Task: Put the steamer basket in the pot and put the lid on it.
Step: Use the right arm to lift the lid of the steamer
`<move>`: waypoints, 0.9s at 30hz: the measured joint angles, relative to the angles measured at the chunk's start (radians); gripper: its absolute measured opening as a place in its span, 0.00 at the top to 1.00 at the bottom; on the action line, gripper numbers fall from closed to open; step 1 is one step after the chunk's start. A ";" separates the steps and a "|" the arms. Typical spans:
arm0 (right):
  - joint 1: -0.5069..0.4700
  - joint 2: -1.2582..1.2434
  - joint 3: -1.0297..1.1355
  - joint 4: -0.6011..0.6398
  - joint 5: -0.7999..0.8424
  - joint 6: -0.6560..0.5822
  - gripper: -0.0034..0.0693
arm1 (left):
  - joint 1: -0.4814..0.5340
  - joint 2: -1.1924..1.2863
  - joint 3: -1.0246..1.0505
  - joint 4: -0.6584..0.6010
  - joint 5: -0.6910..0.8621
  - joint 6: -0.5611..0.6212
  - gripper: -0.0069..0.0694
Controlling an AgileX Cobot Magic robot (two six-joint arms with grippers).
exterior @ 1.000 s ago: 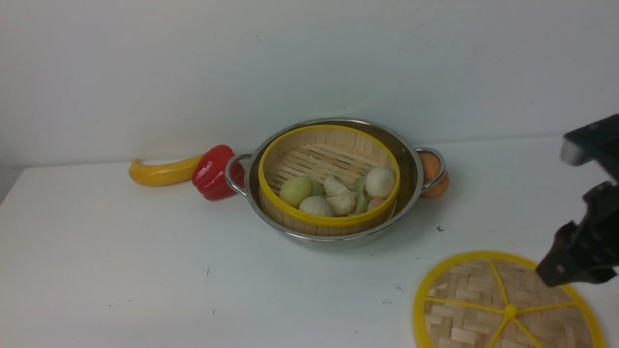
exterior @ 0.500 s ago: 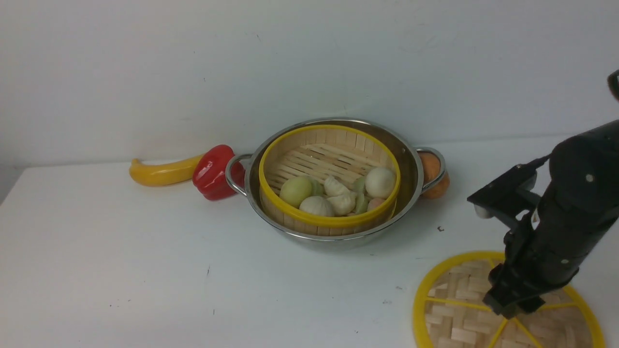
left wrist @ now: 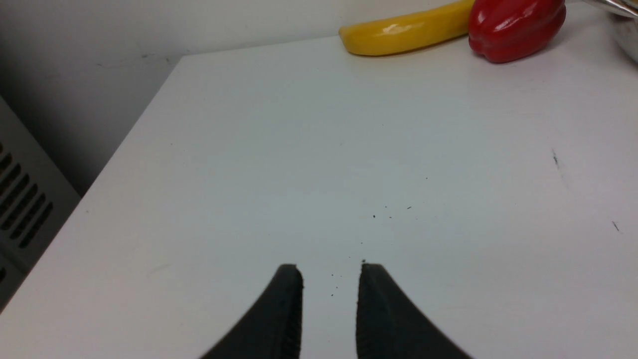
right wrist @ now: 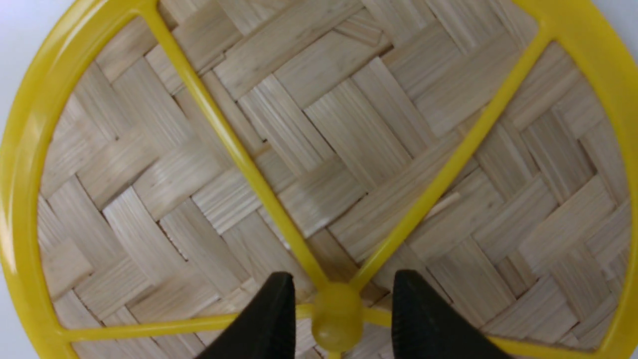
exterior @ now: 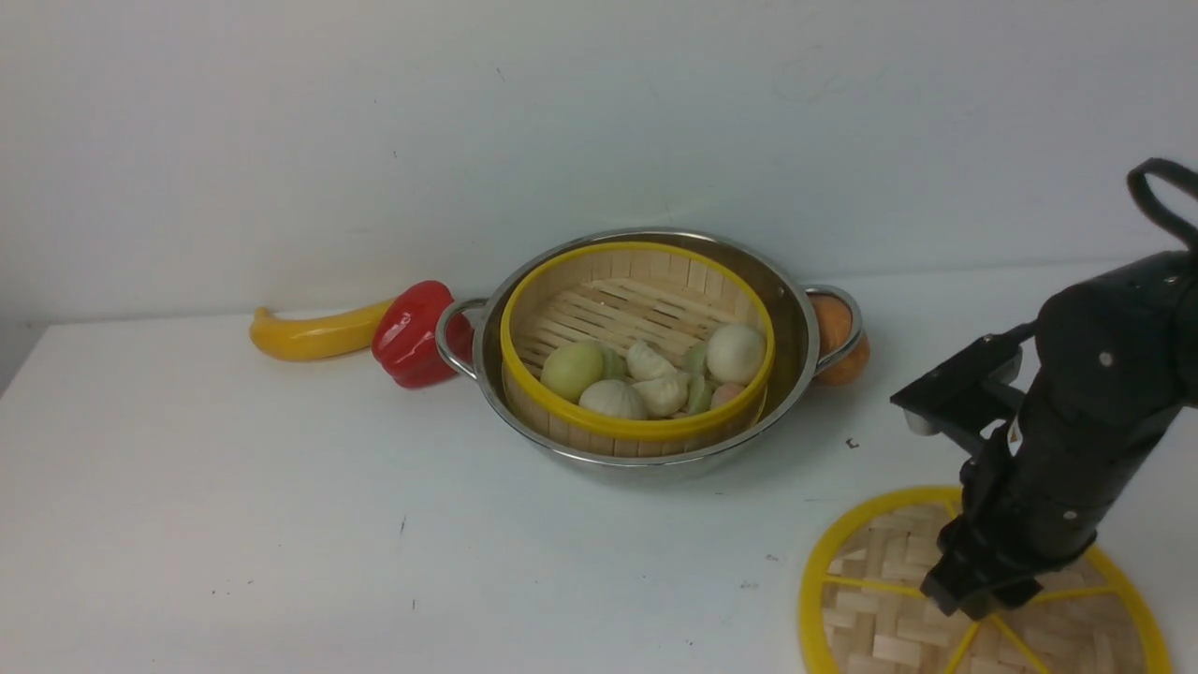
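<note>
On the white table [exterior: 281, 524], the steel pot [exterior: 797, 323] at the far middle holds the basket [exterior: 636, 432]. The lid [exterior: 880, 571] lies flat near right. The right pincer [right wrist: 344, 275] stands parted astride its hub, and the left pincer [left wrist: 331, 269] is narrowly parted and empty.

The yellow-rimmed steamer basket [exterior: 627, 314] sits upright inside the shiny pot [exterior: 792, 328], well apart from the right pincer [exterior: 978, 599]. The woven lid [exterior: 884, 608] lies flat directly under that pincer, its hub [right wrist: 338, 313] between the spread fingers.

No text, label or number can be read.
</note>
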 joint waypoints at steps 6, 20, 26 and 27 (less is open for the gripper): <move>0.000 0.022 0.000 0.000 0.001 0.000 0.57 | 0.000 0.000 0.000 0.000 0.000 0.000 0.70; -0.001 -0.012 -0.005 -0.029 0.044 0.001 0.75 | 0.000 0.000 0.000 0.000 0.000 0.000 0.68; -0.049 -0.093 -0.082 -0.031 0.169 0.014 0.75 | 0.000 0.000 0.000 0.000 0.000 0.001 0.68; -0.056 -0.101 -0.093 -0.033 0.184 0.019 0.75 | 0.000 0.000 0.000 0.000 0.000 0.001 0.68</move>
